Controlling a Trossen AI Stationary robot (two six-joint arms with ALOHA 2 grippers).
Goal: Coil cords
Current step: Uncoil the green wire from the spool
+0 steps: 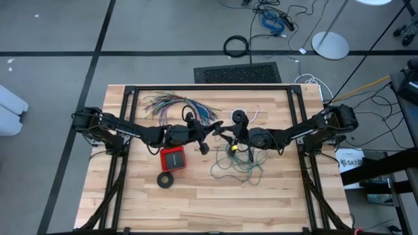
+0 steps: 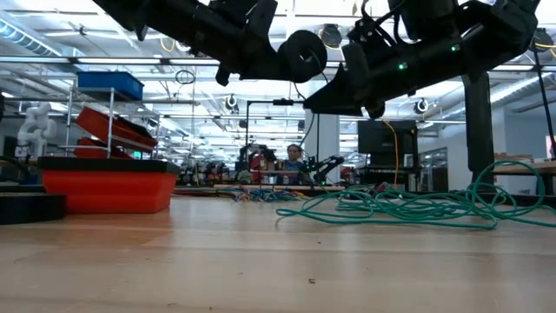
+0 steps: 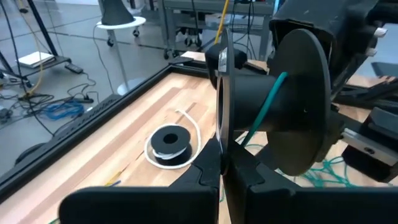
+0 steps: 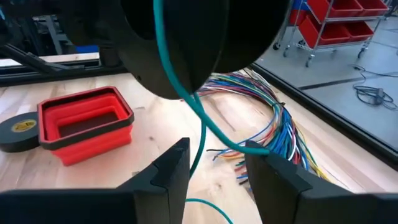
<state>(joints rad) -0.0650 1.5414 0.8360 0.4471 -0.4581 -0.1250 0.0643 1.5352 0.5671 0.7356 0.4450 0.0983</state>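
Observation:
A black spool (image 3: 280,106) hangs above the table's middle, with my left gripper (image 3: 222,163) shut on it. The teal-green wire (image 3: 268,102) runs over its hub and drops to a loose tangle (image 1: 236,164) lying on the table. My right gripper (image 4: 217,158) stands open just below the spool (image 4: 186,37), and the wire (image 4: 202,140) passes down between its fingers; whether they touch it I cannot tell. The thin white cord with its black round piece (image 3: 169,144) rests flat on the wood near the far edge. My left gripper pinches the rim of the spool's thin near flange (image 3: 222,127) between its two fingers, at the flange's lower edge. The fingers point nearly level from the table's left. The spool is lifted clear of the table, its axis about level, and the wire hangs slack from the hub.
A red box (image 1: 173,158) and a black tape ring (image 1: 165,179) sit left of the tangle. A fanned bundle of many-coloured wires (image 1: 179,106) lies at the far left. Bare wood stretches along the near edge.

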